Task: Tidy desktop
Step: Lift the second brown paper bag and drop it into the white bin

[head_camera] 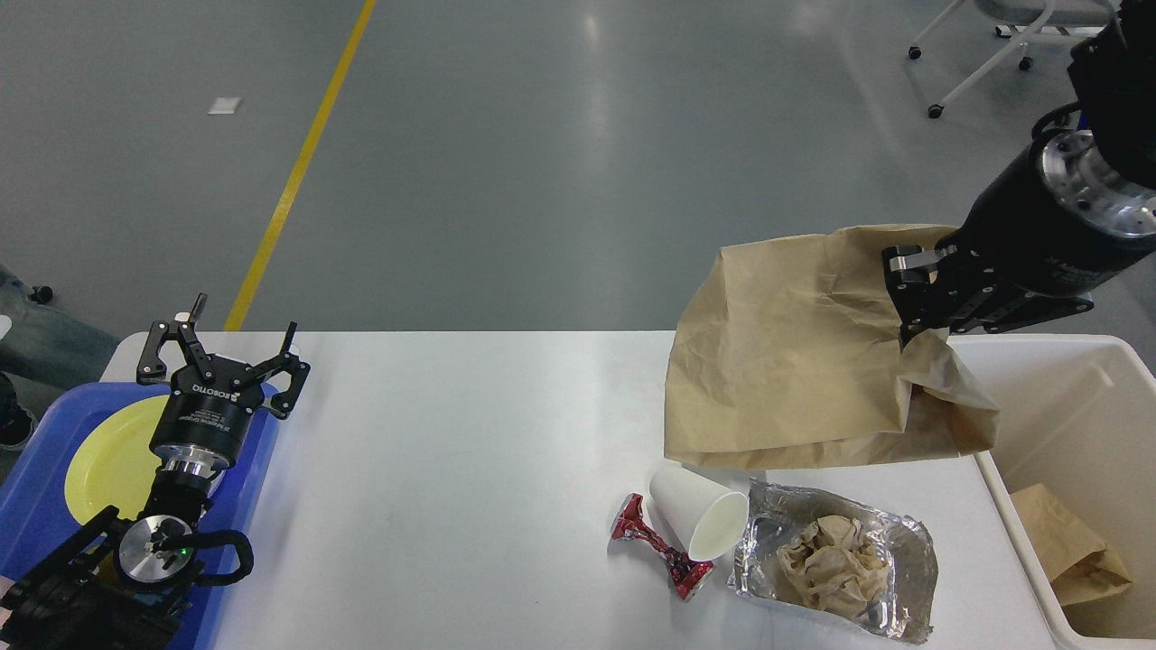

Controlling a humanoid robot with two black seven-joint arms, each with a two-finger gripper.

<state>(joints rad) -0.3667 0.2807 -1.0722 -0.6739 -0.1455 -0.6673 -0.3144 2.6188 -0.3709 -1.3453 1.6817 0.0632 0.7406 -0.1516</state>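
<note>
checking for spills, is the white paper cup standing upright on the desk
No, the white paper cup lies tipped on its side on the desktop, its open mouth facing the foil tray.

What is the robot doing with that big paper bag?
It is cleaning up the white desktop. Its right gripper is pinching a brown paper bag and holding it up beside the cream bin, where another brown bag already lies. A tipped white paper cup, a twisted red wrapper and a foil wrapper holding crumpled paper wait on the desktop. The left gripper hangs open above the blue tray.
</note>
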